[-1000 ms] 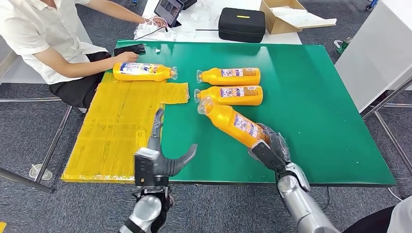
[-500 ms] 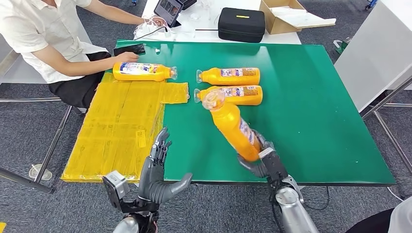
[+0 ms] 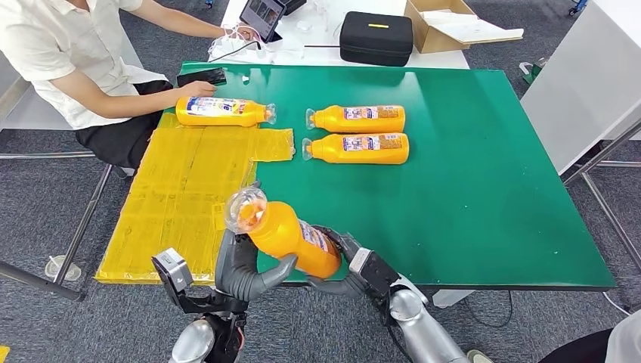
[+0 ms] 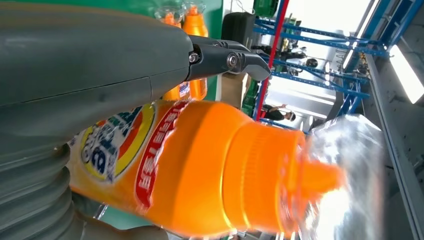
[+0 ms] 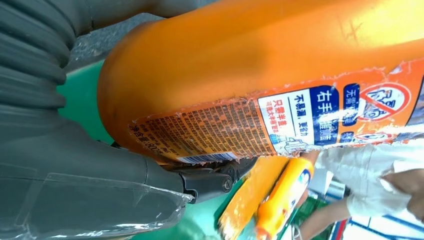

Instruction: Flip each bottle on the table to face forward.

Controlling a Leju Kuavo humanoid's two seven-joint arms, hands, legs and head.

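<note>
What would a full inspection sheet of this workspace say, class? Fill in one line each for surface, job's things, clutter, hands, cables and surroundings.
Surface: green table top with a yellow taped patch.
Job's things: four orange plastic bottles; two lying side by side, one by the person, one lifted bottle.
Clutter: dark flat item at the far edge.
Hands: right hand grips the lifted bottle's base; left hand against its neck end.
Cables: white cable on the far table.
Surroundings: seated person, black case, cardboard box.

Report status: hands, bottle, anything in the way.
Right hand grips lifted bottle at its base. Left hand cups it below the neck. Nothing blocking; person's hand on far bottle.
</note>
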